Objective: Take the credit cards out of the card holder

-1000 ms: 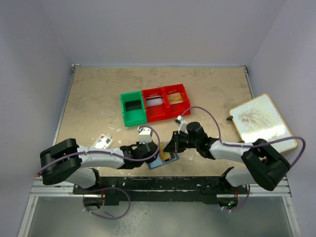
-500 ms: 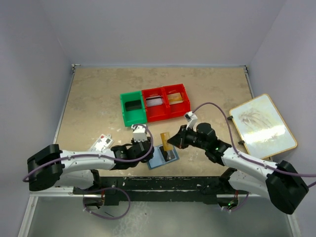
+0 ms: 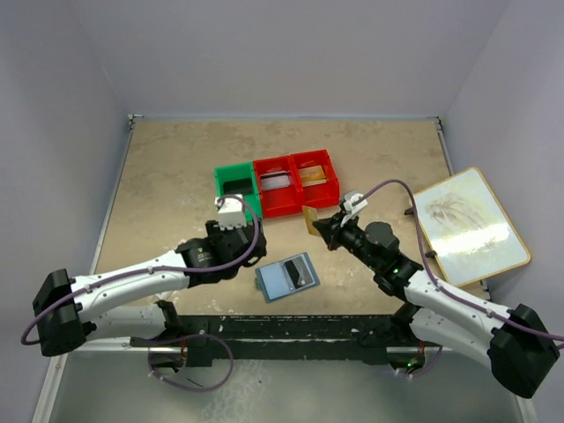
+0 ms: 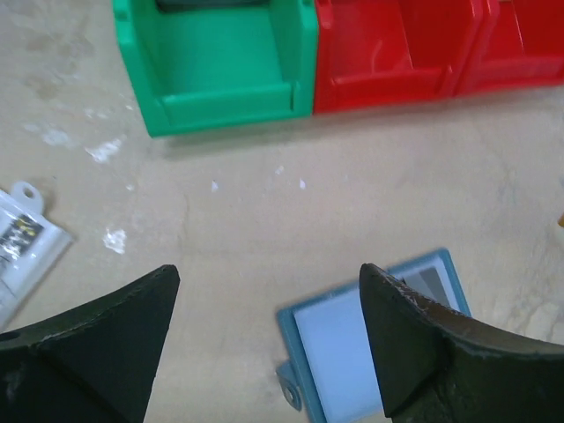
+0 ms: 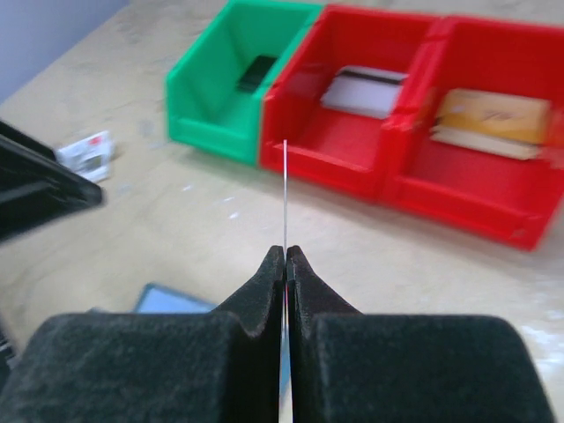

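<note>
The blue card holder (image 3: 284,280) lies open and flat on the table, with a dark card (image 3: 302,275) still in its right half. It shows low in the left wrist view (image 4: 352,344). My left gripper (image 4: 269,273) hangs open above the table just left of the card holder and touches nothing. My right gripper (image 3: 324,227) is shut on a gold credit card (image 3: 310,218) and holds it in the air in front of the red bins. The right wrist view shows that card edge-on (image 5: 285,194) between the closed fingers.
A green bin (image 3: 236,196) and two red bins (image 3: 276,185) (image 3: 315,176) stand in a row mid-table; each has a card inside. A white packet (image 4: 22,247) lies to the left. A pale framed board (image 3: 467,220) sits at the right edge.
The left gripper opened and drew back left, off the card holder. The right gripper pulled the gold card out of the holder and carried it up toward the red bins.
</note>
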Robot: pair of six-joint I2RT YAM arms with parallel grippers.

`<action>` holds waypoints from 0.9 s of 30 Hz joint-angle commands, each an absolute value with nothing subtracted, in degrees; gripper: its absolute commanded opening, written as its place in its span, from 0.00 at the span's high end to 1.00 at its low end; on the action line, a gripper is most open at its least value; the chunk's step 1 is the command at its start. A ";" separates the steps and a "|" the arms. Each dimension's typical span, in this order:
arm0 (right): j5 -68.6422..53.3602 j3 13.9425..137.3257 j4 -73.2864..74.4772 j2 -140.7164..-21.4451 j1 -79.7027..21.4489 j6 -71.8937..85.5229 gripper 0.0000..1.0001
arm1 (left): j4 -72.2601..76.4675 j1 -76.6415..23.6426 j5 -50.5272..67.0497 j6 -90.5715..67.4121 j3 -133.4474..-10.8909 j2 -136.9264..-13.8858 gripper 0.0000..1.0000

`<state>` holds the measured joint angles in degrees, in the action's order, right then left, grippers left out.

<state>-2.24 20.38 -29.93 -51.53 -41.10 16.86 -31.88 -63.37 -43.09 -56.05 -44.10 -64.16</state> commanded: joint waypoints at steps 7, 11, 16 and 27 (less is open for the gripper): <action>0.18 33.76 -36.92 -62.86 -27.65 -1.86 1.00 | -41.47 -49.11 -42.85 -41.60 -53.04 -59.22 0.18; -6.35 39.78 -33.48 -69.60 -25.52 -7.31 1.00 | -43.02 -47.85 -45.25 -36.69 -53.34 -57.90 0.18; -7.36 43.60 -31.18 -76.87 -25.36 -6.37 1.00 | -40.39 -47.72 -46.70 -34.37 -50.69 -54.40 0.18; -8.55 50.17 -27.78 -88.28 -25.38 -5.64 1.00 | -42.57 -47.72 -50.64 -35.67 -49.94 -49.84 0.18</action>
<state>-7.29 45.82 -28.34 -87.11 -25.47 -4.71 -42.30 -48.01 -48.10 -36.34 -50.35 -50.83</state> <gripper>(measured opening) 0.008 0.820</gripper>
